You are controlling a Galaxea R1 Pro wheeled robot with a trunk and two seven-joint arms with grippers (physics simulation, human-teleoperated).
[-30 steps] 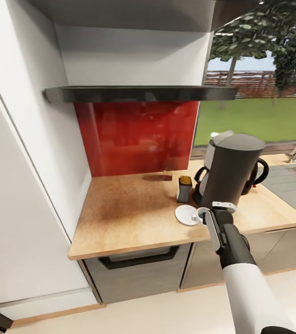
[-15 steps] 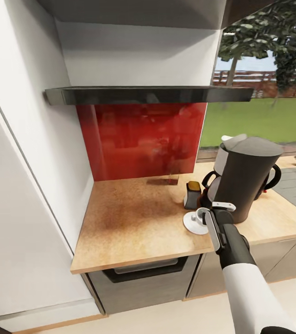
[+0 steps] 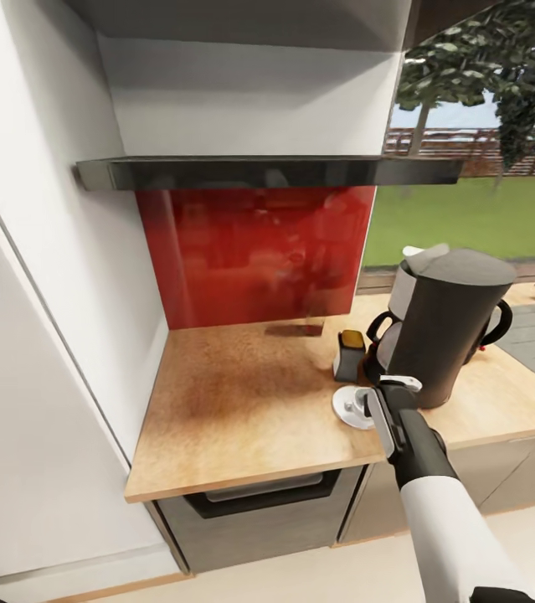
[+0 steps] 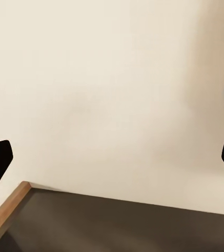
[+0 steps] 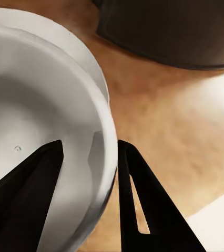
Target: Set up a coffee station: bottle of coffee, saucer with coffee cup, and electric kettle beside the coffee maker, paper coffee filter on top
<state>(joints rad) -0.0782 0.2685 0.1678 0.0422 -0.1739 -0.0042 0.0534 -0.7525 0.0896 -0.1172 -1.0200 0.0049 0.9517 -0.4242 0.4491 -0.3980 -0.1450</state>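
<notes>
coffee maker (image 3: 447, 322): on countertop (image 3: 242, 394) | bottle of coffee (image 3: 349, 355): beside it, done | saucer (image 3: 344, 408): placed, coffee cup (image 3: 359, 405) on it | right gripper (image 5: 88, 157): clasping cup rim, release pending | electric kettle (image 3: 493, 322): in front of the maker | filter: apparently on top of the maker | left gripper (image 4: 112, 157): spread wide, holding nothing

Glossy white coffee cup (image 5: 43, 121), speckled wood-look countertop (image 3: 242, 402)

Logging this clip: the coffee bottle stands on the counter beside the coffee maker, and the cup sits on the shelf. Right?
Not quite. The head view shows the coffee cup on the saucer on the countertop, not on the shelf. The bottle does stand beside the coffee maker.
</notes>
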